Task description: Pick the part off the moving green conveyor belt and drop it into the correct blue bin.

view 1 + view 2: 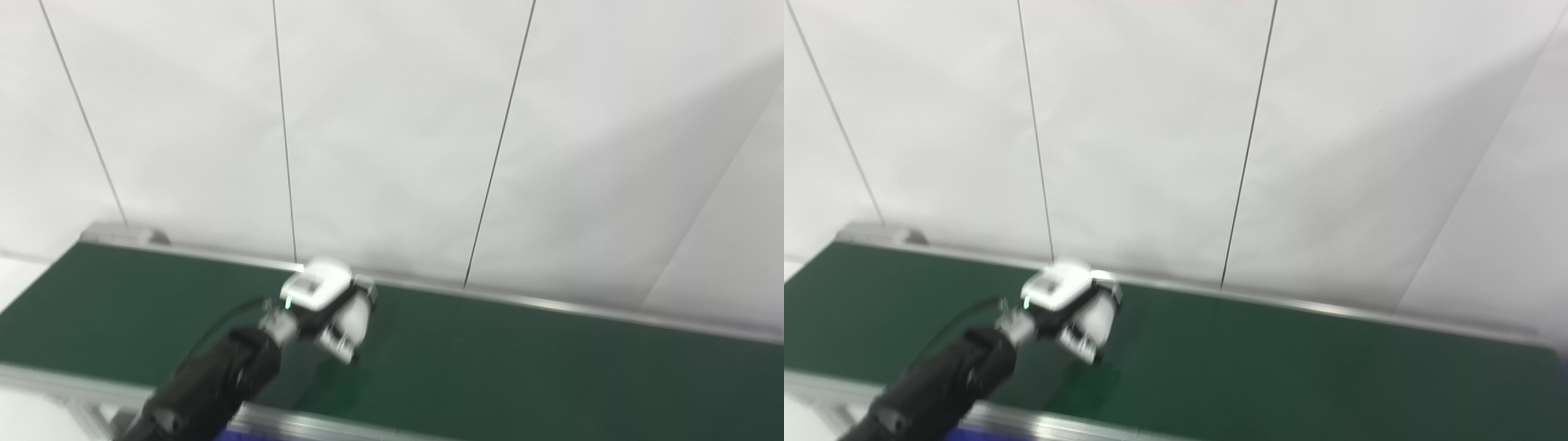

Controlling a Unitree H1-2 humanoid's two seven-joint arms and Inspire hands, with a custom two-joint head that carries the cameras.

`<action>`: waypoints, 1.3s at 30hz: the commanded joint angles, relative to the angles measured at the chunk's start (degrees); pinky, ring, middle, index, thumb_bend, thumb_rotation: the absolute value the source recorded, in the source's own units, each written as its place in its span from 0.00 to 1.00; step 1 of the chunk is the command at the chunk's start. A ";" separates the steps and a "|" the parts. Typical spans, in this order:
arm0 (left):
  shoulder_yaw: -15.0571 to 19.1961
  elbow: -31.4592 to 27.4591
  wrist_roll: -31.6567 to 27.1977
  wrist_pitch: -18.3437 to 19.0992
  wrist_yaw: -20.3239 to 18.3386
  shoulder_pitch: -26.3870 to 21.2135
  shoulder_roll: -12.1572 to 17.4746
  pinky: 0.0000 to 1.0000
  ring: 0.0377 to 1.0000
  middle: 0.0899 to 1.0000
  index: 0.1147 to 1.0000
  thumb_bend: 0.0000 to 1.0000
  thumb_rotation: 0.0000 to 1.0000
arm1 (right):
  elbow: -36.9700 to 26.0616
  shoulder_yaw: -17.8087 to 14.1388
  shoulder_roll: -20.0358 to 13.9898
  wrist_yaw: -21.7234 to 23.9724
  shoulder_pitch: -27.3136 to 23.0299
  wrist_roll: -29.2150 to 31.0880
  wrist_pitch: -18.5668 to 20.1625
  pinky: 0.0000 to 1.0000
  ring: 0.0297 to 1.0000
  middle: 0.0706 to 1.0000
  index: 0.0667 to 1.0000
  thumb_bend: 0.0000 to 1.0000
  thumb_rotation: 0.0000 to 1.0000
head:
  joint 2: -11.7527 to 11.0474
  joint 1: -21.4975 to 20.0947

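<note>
My left hand hangs just above the green conveyor belt, near its middle left, and casts a shadow on the belt under it. The hand also shows in the right eye view. It is white and blurred, with its fingers curled downward. A pale rounded part sits between the fingers. No loose part shows elsewhere on the belt. My right hand is out of view.
A silver rail edges the belt's far side, with a white panelled wall behind it. A near rail runs along the front. A sliver of blue shows below it at the bottom edge.
</note>
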 commanded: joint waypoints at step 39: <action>1.53 -23.35 4.99 -6.76 -11.42 29.44 -2.54 0.42 0.40 0.43 0.47 0.50 0.00 | -18.23 -2.07 -2.49 4.10 -0.30 6.56 14.26 0.73 0.76 0.82 0.82 0.82 0.90 | 16.05 4.61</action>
